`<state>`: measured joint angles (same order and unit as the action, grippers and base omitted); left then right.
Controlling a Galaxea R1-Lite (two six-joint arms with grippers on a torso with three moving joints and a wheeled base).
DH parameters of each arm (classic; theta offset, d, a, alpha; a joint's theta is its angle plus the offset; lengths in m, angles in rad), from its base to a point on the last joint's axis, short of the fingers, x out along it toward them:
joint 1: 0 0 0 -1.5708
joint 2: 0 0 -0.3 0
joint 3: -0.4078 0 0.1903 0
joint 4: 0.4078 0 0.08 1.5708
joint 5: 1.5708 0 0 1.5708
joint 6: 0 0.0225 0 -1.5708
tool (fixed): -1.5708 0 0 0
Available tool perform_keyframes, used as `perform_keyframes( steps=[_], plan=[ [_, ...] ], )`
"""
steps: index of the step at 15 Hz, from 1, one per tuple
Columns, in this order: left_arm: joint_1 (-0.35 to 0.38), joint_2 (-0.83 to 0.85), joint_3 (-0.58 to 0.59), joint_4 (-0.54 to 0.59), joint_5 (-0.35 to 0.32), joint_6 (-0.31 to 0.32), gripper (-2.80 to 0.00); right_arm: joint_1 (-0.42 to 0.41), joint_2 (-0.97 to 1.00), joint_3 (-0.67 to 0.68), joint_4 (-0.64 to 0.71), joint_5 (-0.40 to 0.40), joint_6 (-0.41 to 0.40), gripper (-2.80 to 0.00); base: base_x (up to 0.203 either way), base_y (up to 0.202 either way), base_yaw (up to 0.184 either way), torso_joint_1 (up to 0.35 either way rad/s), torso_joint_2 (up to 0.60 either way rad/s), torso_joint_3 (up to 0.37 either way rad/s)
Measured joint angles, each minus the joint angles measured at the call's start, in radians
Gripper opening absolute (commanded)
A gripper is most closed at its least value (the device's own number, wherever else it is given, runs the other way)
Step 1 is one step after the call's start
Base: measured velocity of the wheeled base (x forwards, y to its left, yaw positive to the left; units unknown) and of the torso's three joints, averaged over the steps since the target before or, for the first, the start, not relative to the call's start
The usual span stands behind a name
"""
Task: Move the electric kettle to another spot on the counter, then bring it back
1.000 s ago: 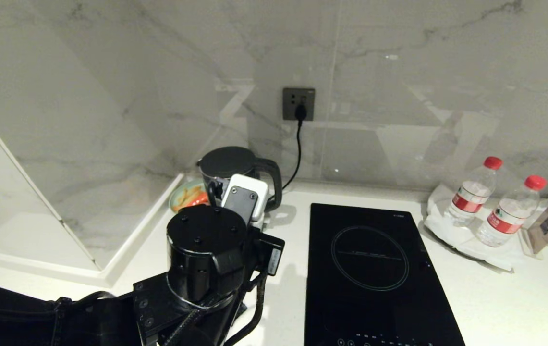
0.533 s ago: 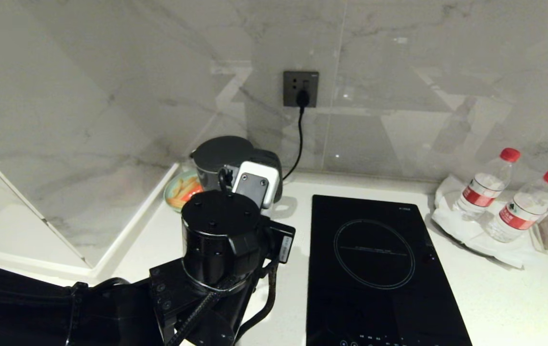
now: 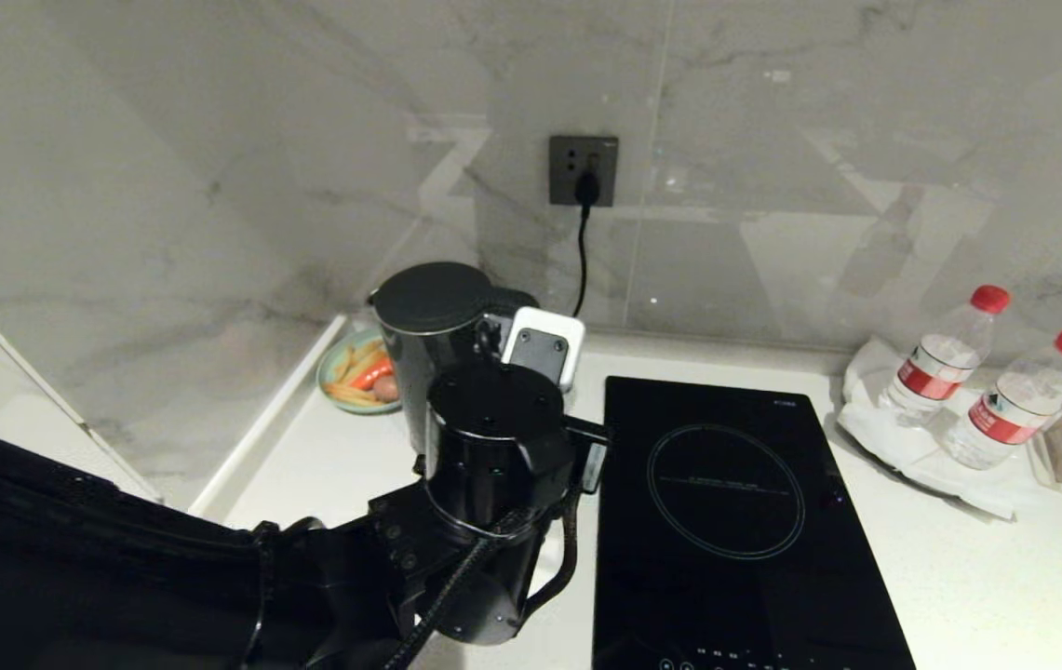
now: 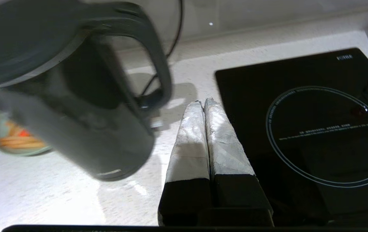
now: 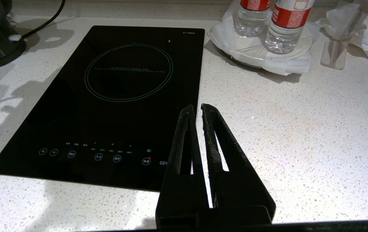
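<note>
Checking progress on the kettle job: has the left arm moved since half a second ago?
Yes. In the head view the left arm has shifted right, closer to the hob, whose place holds.

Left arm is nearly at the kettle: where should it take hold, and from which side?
Grip the loop handle of the electric kettle, coming from the hob side. The handle juts towards the hob with an open gap, while the body looks too wide. The left gripper is shut, so open it first.

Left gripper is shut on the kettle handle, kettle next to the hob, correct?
Not quite. The left gripper is shut, but on nothing: the left wrist view shows its fingers pressed together beside the kettle, clear of the handle. The kettle does stand next to the hob.
</note>
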<state>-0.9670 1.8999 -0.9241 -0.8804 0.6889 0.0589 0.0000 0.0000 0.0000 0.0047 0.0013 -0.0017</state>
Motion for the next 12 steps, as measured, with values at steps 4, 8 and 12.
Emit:
perform_keyframes(
  steps=[4, 8, 12],
  plan=[
    [0.001, 0.132, -0.095, 0.000, -0.007, -0.001, -2.80, 0.000, 0.000, 0.000, 0.000, 0.000, 0.000, -2.80, 0.000, 0.000, 0.000, 0.000, 0.00, 0.000],
    [0.053, 0.261, -0.190, -0.002, -0.026, -0.002, -2.80, 0.000, 0.000, 0.000, 0.000, 0.000, 0.000, -2.80, 0.000, 0.000, 0.000, 0.000, 0.00, 0.000],
    [0.087, 0.356, -0.233, -0.001, -0.053, -0.004, -2.80, 0.000, 0.000, 0.000, 0.000, 0.000, 0.000, -2.80, 0.000, 0.000, 0.000, 0.000, 0.00, 0.000]
  ],
)
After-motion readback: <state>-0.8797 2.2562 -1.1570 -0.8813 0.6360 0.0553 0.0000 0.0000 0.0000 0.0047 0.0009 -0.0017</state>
